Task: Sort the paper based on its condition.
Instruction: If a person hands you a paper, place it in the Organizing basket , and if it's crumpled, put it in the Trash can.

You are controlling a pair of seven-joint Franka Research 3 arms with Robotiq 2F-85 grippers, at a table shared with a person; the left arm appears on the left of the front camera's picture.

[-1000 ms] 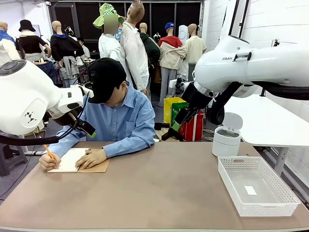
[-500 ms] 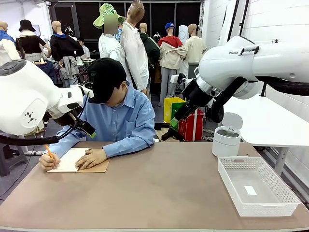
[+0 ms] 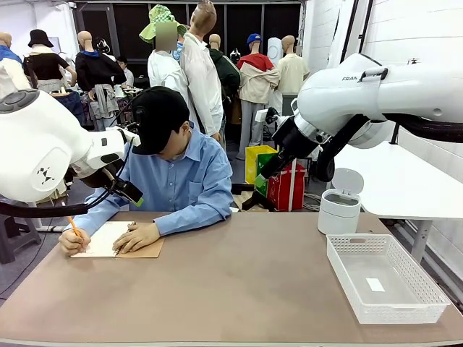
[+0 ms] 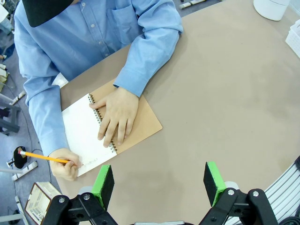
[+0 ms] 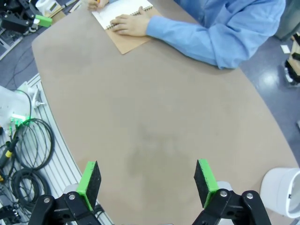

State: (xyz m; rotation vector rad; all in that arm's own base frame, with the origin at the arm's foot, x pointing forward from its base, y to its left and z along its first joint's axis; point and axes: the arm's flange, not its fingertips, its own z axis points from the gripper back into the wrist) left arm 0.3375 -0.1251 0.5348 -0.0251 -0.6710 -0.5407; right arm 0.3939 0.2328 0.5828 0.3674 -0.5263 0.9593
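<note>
Raising right gripper (image 5: 146, 174) slightly versus second ago, jaws wide, gripping nothing. Holding left gripper (image 4: 159, 183) wide too, empty. Not sorting yet: waiting on person's hand (image 3: 72, 243) pencilling paper (image 3: 103, 237) at 10 o'clock.

The left arm (image 3: 43, 144) and right arm (image 3: 383, 94) are glossy white with rounded housings, the former bearing a dark emblem, the latter dark lettering. The left gripper (image 4: 158, 183) and right gripper (image 5: 146, 180) are black, screw-studded, with green pads (image 4: 104, 179).
</note>
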